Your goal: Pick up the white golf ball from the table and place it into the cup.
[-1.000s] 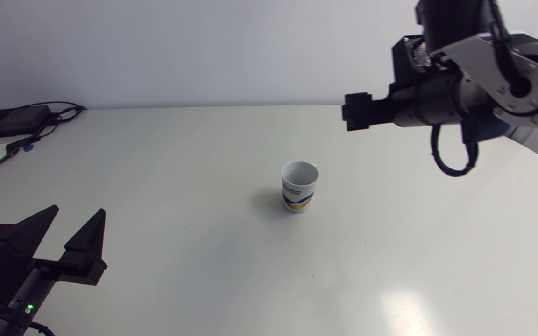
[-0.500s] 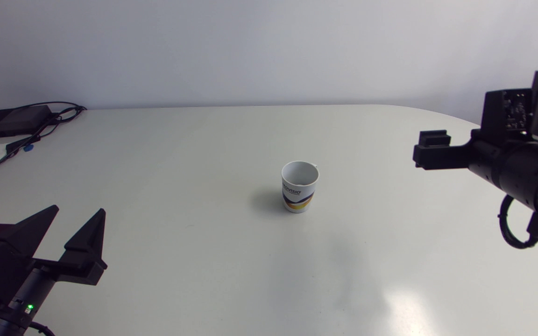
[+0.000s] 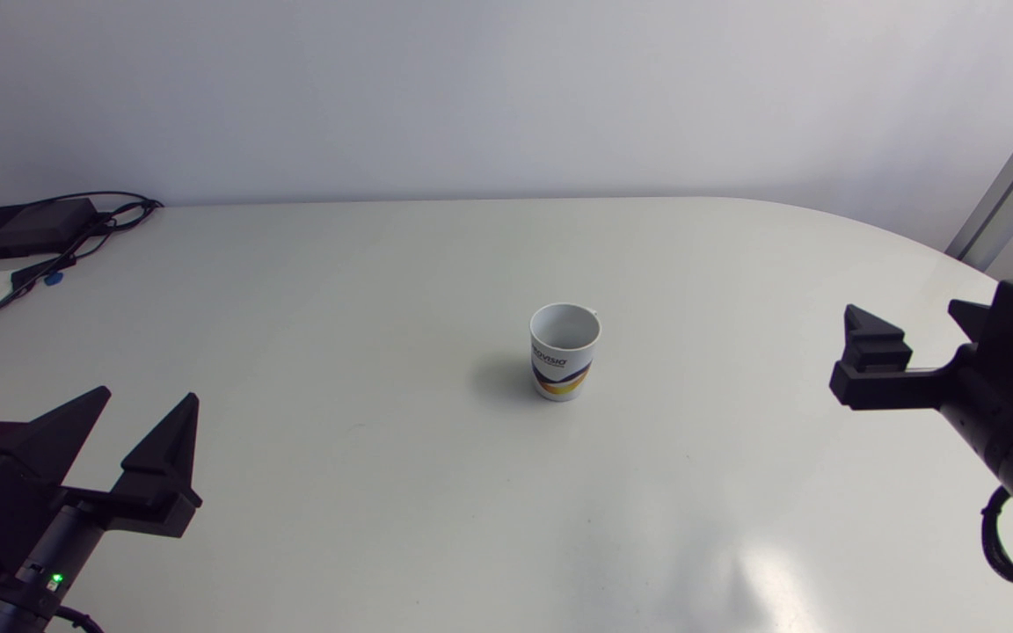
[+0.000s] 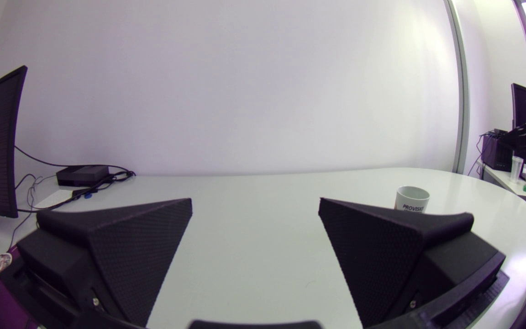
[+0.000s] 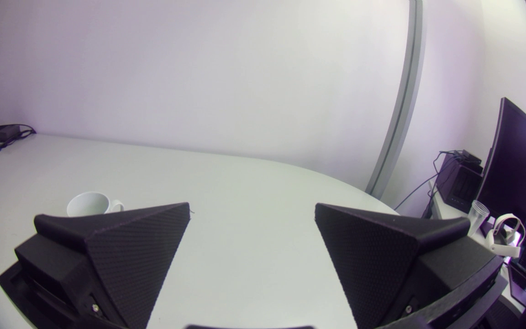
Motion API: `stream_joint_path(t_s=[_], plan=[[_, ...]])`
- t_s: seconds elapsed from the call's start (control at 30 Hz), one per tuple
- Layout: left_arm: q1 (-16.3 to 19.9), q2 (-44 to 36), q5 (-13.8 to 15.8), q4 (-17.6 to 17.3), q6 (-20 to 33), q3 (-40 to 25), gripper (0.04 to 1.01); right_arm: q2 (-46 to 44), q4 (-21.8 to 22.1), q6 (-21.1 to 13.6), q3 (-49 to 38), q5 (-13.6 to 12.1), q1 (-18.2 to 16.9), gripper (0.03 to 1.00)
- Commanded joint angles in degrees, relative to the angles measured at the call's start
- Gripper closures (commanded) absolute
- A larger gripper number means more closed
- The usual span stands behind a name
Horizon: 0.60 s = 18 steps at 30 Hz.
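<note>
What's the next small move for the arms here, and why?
Probably just hold the left arm and let the right arm finish moving back to rest. No golf ball shows anywhere on the table, the left gripper and right gripper are open and empty at its sides, and the cup stands upright mid-table. Whether the ball lies inside it cannot be seen.

Cup (image 3: 564,350) on table (image 3: 383,492), flanked left and right.
Standing upright near the middle. Left tool (image 3: 150,395) at near left corner, right tool (image 3: 902,308) by right edge, both well apart from cup. Box (image 3: 21,227) and cables (image 3: 120,213) at far left corner.
</note>
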Motion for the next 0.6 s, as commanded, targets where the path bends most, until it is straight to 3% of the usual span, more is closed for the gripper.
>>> stream_joint_path(t_s=[0.0,0.37,0.43,0.57], plan=[[-0.2,-0.9,0.0,0.3,-0.4,-1.2,0.051,-2.3,0.2,-1.6,-2.8,-0.8,-0.4,0.07],[-0.3,-0.9,0.0,0.3,-0.4,-1.2,0.051,-14.8,-3.4,-2.9,-8.5,-4.0,-1.2,0.07],[-0.3,-0.9,0.0,0.3,-0.4,-1.2,0.051,-15.9,-4.0,-2.9,-9.3,-5.8,-2.3,0.07],[-0.4,-0.9,0.0,0.2,-0.4,-1.2,0.051,-20.9,-4.5,-5.1,-12.0,-7.1,-3.1,0.07]])
